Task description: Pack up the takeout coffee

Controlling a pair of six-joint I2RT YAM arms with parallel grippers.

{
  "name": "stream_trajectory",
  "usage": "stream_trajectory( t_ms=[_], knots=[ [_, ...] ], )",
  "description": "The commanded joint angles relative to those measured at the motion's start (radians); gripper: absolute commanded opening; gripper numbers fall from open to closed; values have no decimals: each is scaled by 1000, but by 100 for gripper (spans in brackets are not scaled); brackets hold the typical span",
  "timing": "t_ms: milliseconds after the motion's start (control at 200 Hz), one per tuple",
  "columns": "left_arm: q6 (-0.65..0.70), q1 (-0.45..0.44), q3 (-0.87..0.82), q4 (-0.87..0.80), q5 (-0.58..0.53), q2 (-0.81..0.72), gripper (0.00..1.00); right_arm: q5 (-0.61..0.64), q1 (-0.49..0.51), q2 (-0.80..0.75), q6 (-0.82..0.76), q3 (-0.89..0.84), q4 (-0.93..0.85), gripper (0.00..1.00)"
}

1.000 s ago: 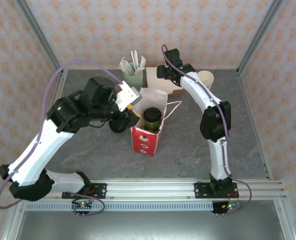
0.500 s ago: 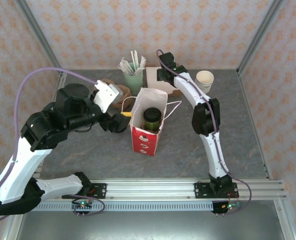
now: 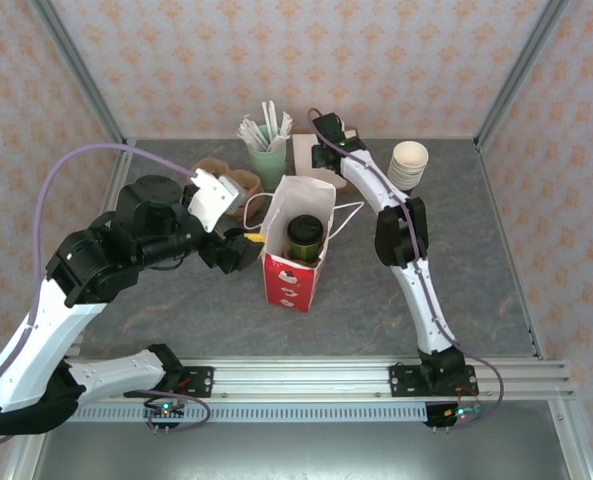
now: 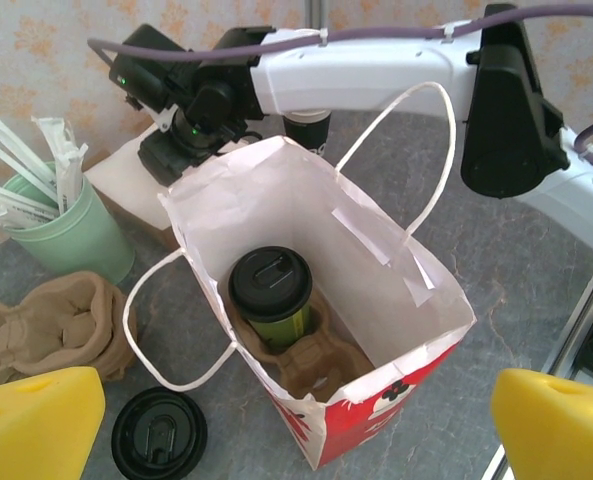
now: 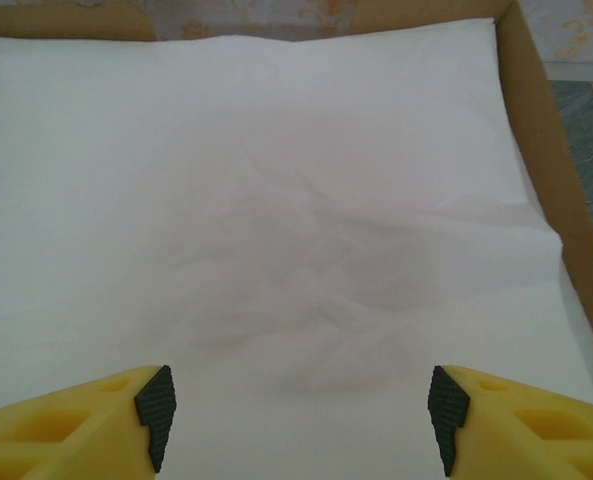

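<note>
The takeout coffee (image 4: 270, 285), a dark green cup with a black lid, stands upright in a brown cup carrier (image 4: 321, 365) inside the open red-and-white paper bag (image 4: 416, 370). From above, the coffee (image 3: 304, 236) sits in the bag (image 3: 294, 285) at mid-table. My left gripper (image 3: 244, 246) hovers just left of the bag, open wide and holding nothing; its yellow fingers (image 4: 36, 425) frame the bag from above. My right gripper (image 3: 326, 138) is at the back, open over a cardboard box of white napkins (image 5: 276, 200), its pads (image 5: 157, 412) apart with nothing between them.
A pile of black lids (image 4: 159, 436) lies on the table left of the bag. Brown cup carriers (image 3: 226, 178) and a mint cup of stirrers (image 3: 266, 150) stand behind it. A stack of lidless cups (image 3: 408, 163) is at back right. The right arm (image 4: 376, 75) reaches behind the bag.
My left gripper has drawn back from the bag's left edge and opened wide. My right gripper has moved down over the napkin box and opened a little more.
</note>
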Motion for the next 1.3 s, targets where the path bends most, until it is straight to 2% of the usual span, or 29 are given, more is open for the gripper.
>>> stream_trajectory(
  t_ms=[0, 295, 831, 971, 1086, 1296],
  knots=[
    [0, -7, 4, 12, 4, 16, 100, 36, -1, 30, -4, 40, -7, 72],
    [-11, -5, -8, 26, 23, 20, 100, 95, -6, 94, 6, 66, 37, 75],
    [-30, -7, 3, 12, 15, 20, 100, 50, -31, 152, 33, 107, 75, 72],
    [-32, -5, 3, 13, 18, 23, 100, 36, -33, 151, 37, 105, 74, 67],
    [-33, -7, 5, 12, 22, 28, 100, 25, -33, 151, 33, 110, 70, 57],
    [-34, -6, 6, 6, 24, 34, 100, 12, -32, 140, 33, 131, 58, 55]
  ],
)
